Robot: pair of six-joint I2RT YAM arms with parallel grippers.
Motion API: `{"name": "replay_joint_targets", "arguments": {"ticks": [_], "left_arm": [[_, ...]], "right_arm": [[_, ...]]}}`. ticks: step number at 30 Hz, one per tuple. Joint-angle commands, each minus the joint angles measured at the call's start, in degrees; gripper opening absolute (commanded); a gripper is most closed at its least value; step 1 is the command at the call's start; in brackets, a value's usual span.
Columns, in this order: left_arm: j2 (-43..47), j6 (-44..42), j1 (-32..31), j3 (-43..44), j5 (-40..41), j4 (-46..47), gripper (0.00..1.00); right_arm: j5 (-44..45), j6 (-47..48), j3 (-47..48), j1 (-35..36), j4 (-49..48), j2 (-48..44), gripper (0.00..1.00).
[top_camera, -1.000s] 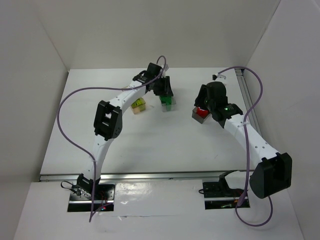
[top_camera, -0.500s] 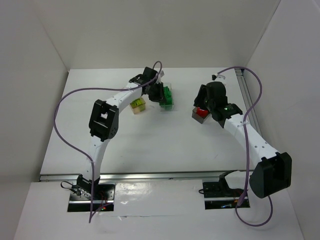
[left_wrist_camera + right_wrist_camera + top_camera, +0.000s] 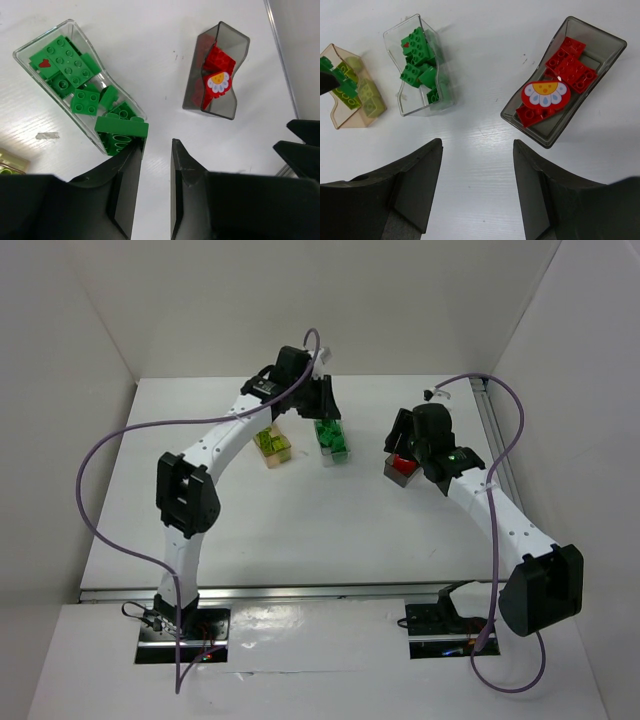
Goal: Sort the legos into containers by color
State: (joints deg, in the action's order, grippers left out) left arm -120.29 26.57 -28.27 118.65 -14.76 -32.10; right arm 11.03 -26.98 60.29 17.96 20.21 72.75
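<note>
Green legos (image 3: 75, 82) fill the clear container (image 3: 27, 50); one green brick (image 3: 121, 126) hangs on my left gripper's left finger. My left gripper (image 3: 156, 142) hangs over bare table beside that container, its jaws drawn to a narrow slit with nothing between them. Red legos (image 3: 570, 62) and a flower-printed piece (image 3: 545, 94) lie in the smoky grey container (image 3: 615, 47). Yellow-green legos (image 3: 367, 97) sit in the orange-tan container (image 3: 335, 120). My right gripper (image 3: 477, 142) is open and empty, near the grey container (image 3: 400, 470).
All three containers (image 3: 272, 447) (image 3: 333, 440) stand in a row across the far middle of the white table (image 3: 300, 530). Side walls enclose the table, and a metal rail (image 3: 490, 430) runs along its right edge.
My left gripper has drawn back from over the clear container toward the far side, leaving it uncovered. The right gripper's jaws have widened; that arm has stayed in place.
</note>
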Motion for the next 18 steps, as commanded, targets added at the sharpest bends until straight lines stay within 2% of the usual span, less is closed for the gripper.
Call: {"name": "replay_joint_targets", "arguments": {"ticks": [1, 7, 12, 14, 16, 17, 18], "left_arm": [[-1.7, -2.0, 0.3, 1.5, 1.0, -1.1, 0.37], [-8.9, -1.4, 0.3, 5.8, -1.0, 3.0, 0.37], [-11.8, -0.3, 0.9, 7.1, -2.6, 3.0, 0.18], [-12.3, -0.3, 0.9, 6.5, -3.2, 3.0, 0.15], [-12.3, -0.3, 0.9, 5.9, -2.6, 2.5, 0.28], [-12.3, 0.3, 0.9, 4.9, -2.6, 2.5, 0.46], [-12.3, 0.3, 0.9, 4.9, -2.1, 2.5, 0.56]], "right_arm": [[-0.1, -0.3, 0.4, -0.4, -1.0, -0.8, 0.66], [1.0, -0.3, 0.4, -0.4, 0.7, -1.9, 0.66], [1.5, -0.3, -0.2, -0.4, 1.3, -2.4, 0.66], [1.5, -0.3, -0.2, -0.4, 1.3, -2.4, 0.66], [1.0, -0.3, -0.2, -0.4, 1.3, -2.4, 0.66], [1.0, -0.3, -0.2, -0.4, 1.3, -2.4, 0.66], [1.0, -0.3, -0.2, -0.4, 1.3, -2.4, 0.66]]}}
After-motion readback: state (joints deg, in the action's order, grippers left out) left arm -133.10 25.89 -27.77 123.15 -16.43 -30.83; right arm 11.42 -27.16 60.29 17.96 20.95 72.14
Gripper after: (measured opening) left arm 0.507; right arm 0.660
